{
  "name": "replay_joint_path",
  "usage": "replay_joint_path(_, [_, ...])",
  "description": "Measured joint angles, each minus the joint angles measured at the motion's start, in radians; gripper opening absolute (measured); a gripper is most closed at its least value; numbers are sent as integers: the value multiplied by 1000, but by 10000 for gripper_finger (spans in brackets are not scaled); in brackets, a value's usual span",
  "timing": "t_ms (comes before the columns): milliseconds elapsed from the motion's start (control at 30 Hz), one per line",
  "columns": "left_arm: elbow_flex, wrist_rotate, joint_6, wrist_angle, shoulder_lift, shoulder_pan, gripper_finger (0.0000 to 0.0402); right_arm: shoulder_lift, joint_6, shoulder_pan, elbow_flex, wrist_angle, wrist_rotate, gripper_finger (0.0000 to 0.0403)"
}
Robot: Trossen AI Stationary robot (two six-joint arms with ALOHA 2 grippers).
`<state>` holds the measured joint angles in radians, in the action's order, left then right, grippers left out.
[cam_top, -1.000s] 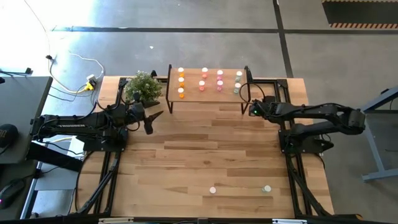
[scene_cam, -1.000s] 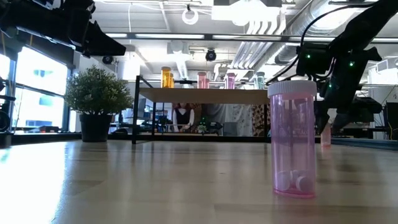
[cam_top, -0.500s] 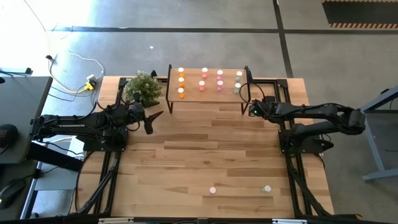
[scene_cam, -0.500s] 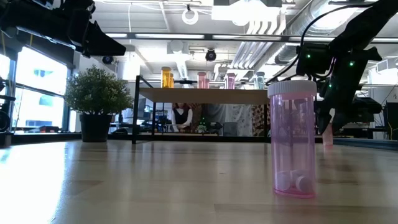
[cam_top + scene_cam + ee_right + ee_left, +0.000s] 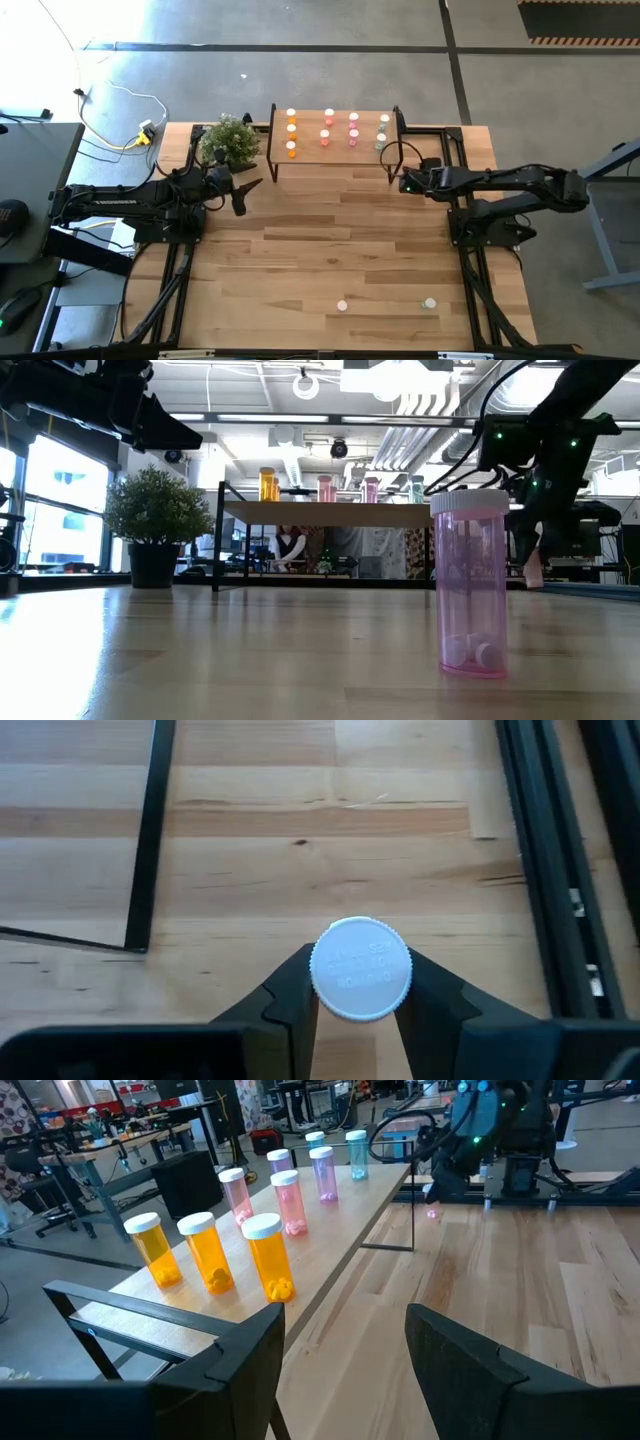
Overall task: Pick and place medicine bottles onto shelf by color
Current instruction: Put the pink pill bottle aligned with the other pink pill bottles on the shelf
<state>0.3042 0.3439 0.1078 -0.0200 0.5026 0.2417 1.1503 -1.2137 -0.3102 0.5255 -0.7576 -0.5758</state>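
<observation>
Now right gripper [image 5: 358, 1005] clamps a ribbed white round-capped bottle [image 5: 360, 968]; left gripper [image 5: 340, 1340] gapes.

The floor around the light wooden plank desk [image 5: 330, 250] is grey polished concrete [image 5: 300, 70], crossed by dark seam lines and lit brightly at the upper left of the high view. A white cable [image 5: 120, 110] trails across it to a yellow plug [image 5: 146, 133]. In the low view, the ceiling carries white ducts and pipes [image 5: 420, 400], and a tall window [image 5: 60, 510] admits daylight. Cluttered workbenches [image 5: 110, 1140] stand beyond.
</observation>
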Motion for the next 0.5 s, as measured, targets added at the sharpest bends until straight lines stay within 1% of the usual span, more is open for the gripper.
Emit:
replay_joint_path(267, [0, 0, 0, 0, 0, 0, 200, -15, -71, 25, 13, -74, -41, 103])
replay_joint_path(500, [0, 0, 0, 0, 0, 0, 200, -108, -69, 25, 13, -99, -60, 103])
